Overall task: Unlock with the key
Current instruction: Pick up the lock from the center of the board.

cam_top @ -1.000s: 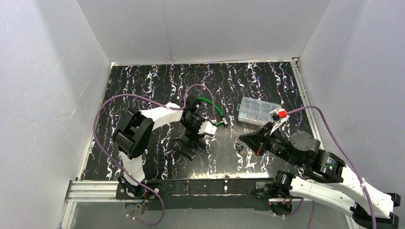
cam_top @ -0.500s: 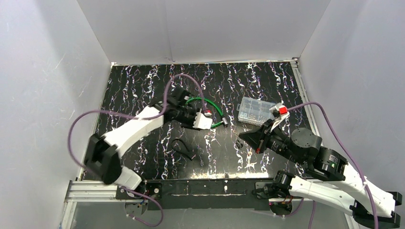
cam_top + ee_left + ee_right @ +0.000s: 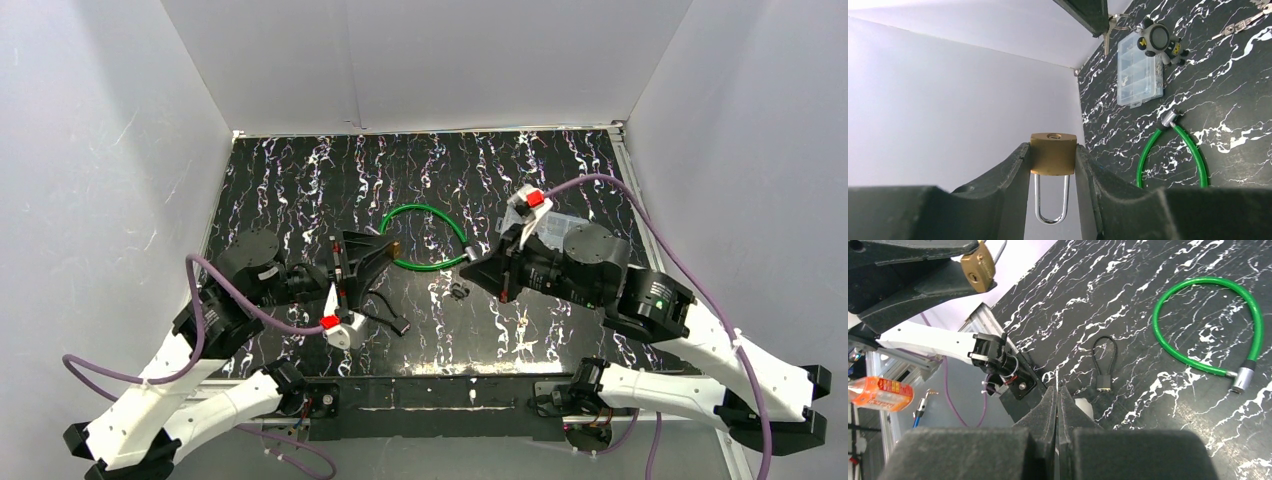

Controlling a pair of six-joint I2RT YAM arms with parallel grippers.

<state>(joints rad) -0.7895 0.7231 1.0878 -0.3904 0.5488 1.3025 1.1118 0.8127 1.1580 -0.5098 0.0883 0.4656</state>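
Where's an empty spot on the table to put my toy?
The table strip along the far wall is bare, beyond the green cable lock. The near edge between the arm bases is bare too. The middle is crowded: the left gripper with its brass padlock, the right gripper with the key, and a small black lock.

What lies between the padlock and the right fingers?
Top view: the green cable has its lower strand crossing between padlock and right fingers.

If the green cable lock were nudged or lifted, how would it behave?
The green cable lock keeps a smooth open loop, so it is probably springy rather than limp. Its metal end looks denser, so lifted mid-cable it would likely sag there. Pushed, it may slide on the table.
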